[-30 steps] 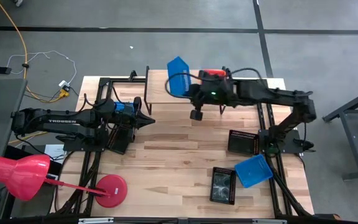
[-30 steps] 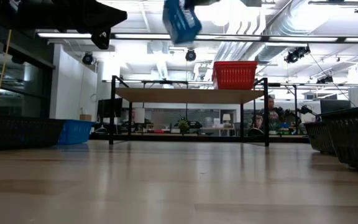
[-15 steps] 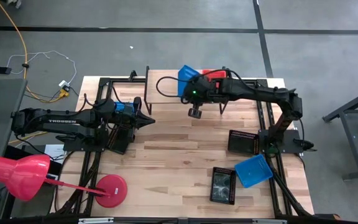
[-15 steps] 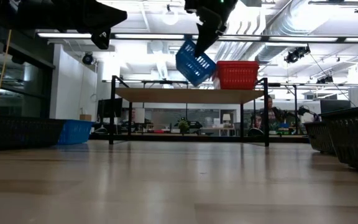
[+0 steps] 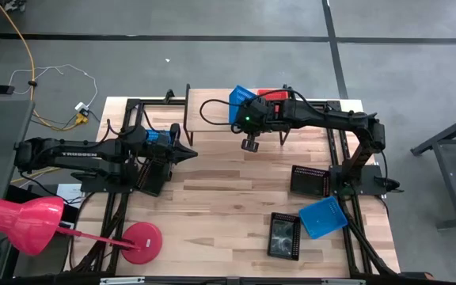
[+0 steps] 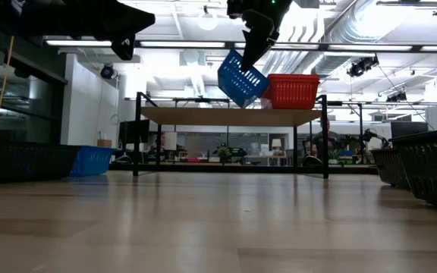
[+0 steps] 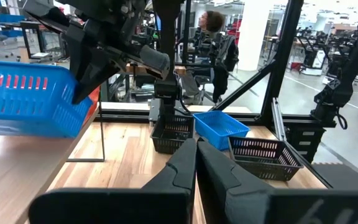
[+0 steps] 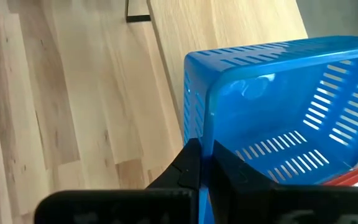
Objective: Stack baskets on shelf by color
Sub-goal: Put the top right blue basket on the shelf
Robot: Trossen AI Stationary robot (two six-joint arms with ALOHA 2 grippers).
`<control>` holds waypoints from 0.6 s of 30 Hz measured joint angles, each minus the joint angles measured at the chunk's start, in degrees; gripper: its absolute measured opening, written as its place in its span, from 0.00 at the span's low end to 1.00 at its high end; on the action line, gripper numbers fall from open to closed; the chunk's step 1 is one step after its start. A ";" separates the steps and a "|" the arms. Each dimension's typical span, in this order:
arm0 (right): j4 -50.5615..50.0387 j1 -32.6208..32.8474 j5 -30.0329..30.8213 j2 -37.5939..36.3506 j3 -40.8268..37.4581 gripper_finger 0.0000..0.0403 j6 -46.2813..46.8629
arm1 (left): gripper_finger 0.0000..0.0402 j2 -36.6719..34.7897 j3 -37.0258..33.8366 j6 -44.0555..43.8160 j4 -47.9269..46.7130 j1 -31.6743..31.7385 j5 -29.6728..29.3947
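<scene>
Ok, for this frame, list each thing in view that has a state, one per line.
right gripper: shut on the blue basket's rim
blue basket: held tilted above the shelf, beside the red basket
red basket: upright on the shelf
shelf: holds only the red basket
left gripper: shut, empty
second blue basket: resting on the table

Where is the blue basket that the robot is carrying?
In the low view, the blue basket hangs tilted in the right tool, above the shelf, beside the red basket.
</scene>
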 joint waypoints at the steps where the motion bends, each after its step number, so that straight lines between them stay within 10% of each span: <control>1: 0.00 -0.07 0.18 0.06 0.00 0.00 -0.03 | 0.00 -0.01 0.00 0.00 0.01 0.00 -0.01; 18: 0.09 -2.05 -0.31 0.11 0.00 0.09 -0.19 | 0.00 -0.01 0.00 0.00 0.00 0.00 -0.01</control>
